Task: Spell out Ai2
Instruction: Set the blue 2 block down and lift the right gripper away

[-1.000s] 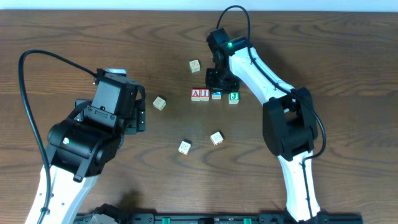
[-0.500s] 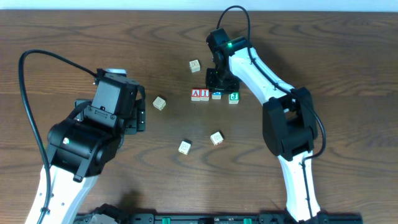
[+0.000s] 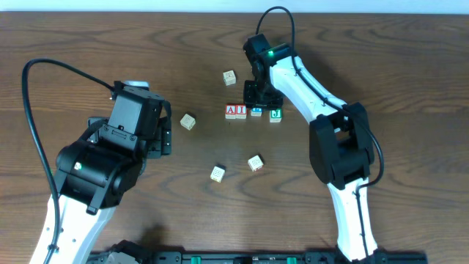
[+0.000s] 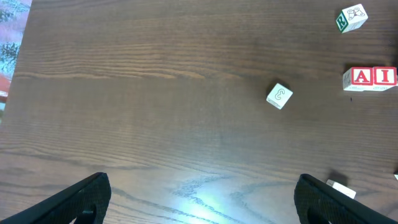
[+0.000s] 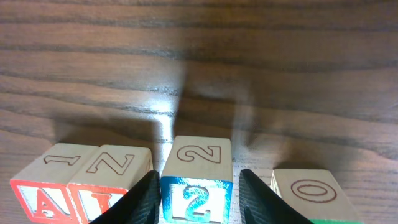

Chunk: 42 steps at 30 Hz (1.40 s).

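The red A and I blocks lie side by side at mid-table. The blue 2 block sits on the table just right of them, and a green J block lies to its right. My right gripper stands over the 2 block. In the right wrist view its fingers straddle the block: the left finger touches it and a thin gap shows at the right finger. The A and I blocks lie left of it there. My left gripper is open and empty over bare table.
Loose pale blocks lie at the back, left of the row, and in front. The left arm's body fills the left side. A black cable loops at the far left.
The 2 block has shifted very slightly to the right, away from the I block. Both arms have stayed in place.
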Available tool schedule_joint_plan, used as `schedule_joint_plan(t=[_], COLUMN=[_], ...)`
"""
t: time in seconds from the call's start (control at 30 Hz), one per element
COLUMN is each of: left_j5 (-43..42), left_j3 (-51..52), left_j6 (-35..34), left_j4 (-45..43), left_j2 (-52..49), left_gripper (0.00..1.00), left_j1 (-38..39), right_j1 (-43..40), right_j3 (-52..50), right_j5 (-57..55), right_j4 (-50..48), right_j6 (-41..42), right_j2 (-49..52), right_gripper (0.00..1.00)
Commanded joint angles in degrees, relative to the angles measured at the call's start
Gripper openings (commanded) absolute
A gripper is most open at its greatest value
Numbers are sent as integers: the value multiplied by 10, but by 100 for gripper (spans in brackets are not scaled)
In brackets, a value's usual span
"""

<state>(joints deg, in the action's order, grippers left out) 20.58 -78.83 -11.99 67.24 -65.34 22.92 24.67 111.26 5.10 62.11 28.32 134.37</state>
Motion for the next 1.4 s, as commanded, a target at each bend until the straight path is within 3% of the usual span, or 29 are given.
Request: schedule_joint_plan(t=[0.0, 0.4, 0.43, 0.47, 0.5, 0.53, 0.6, 0.73, 0.93, 1.07, 1.13, 1.23, 1.3, 1.37], left_j5=[10, 9, 9, 8, 8, 7, -4, -35, -39, -39, -39, -39, -38, -39], left_j3=[-9, -9, -9, -9, -9, -9, -9, -9, -9, -9, -9, -9, -9, -9], left_j6=[-5, -5, -5, -5, -5, -5, -5, -5, -4, -4, -4, -4, -4, -4], left_j4=[3, 3, 3, 3, 3, 3, 3, 3, 3, 5, 13, 19, 17, 15], left_j2=[6, 6, 6, 6, 6, 7, 7, 23, 70, 89, 90, 90, 90, 90], left_gripper=[96, 95, 95, 96, 95, 95, 95, 95, 95, 96, 96, 95, 95, 95], left_j1=[-2, -2, -2, -2, -2, -2, 0, 0, 0, 0, 0, 0, 0, 0], right_j1=[3, -14, -16, -21, -25, -28, -33, -34, -24, -6, 6, 20, 23, 24], right_j3=[-3, -3, -3, -3, -3, -3, -3, -3, -8, -68, -153, -299, -358, -389], right_j5=[-13, -41, -55, -73, -87, -95, -101, -114, -165, -169, -169, -151, -147, -146], right_j4=[-5, -3, 4, 14, 26, 34, 48, 87, 172, 178, 139, 21, -46, -88], right_j6=[8, 3, 3, 4, 3, 3, -17, -62, -61, -61, -53, -49, -53, -54], right_j2=[-32, -116, -130, -148, -170, -186, -226, -318, -419, -470, -506, -558, -568, -560], right_gripper=[42, 45, 37, 23, 18, 24, 48, 73, 76, 70, 72, 93, 95, 89])
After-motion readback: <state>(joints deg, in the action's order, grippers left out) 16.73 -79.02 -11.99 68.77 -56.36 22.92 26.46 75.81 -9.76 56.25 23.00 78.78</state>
